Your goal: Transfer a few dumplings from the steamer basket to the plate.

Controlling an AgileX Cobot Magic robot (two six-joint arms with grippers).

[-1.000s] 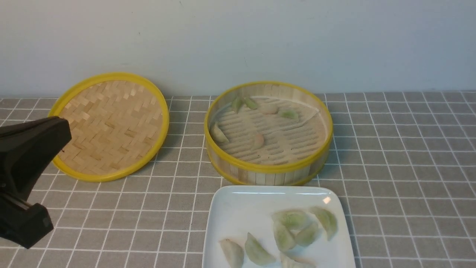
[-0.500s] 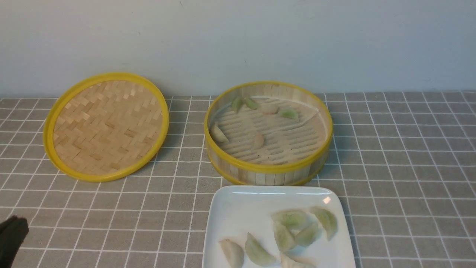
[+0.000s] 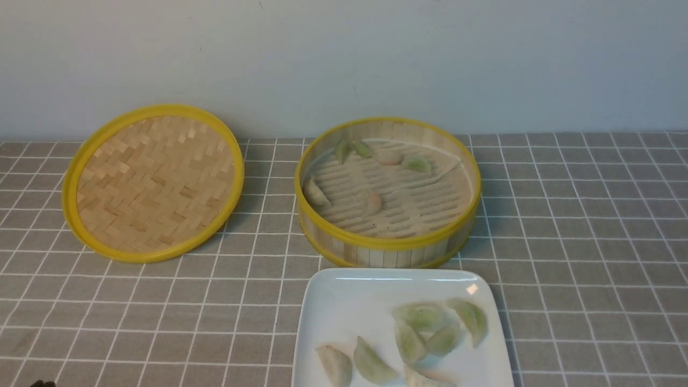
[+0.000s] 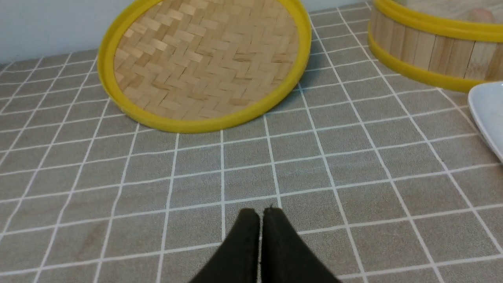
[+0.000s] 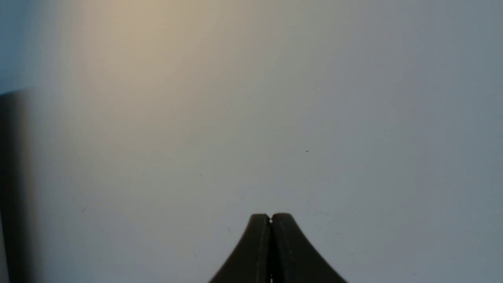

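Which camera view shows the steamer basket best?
The front view: it shows the whole steamer basket, including its slatted floor. The left wrist view shows only part of its wall and rims; the right wrist view does not show it.

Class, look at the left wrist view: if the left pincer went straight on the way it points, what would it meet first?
Probably the woven lid, beyond the bare stretch of the checked tablecloth, though its height is unclear.

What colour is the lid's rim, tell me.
Yellow: the lid's rim shows best in the front view.
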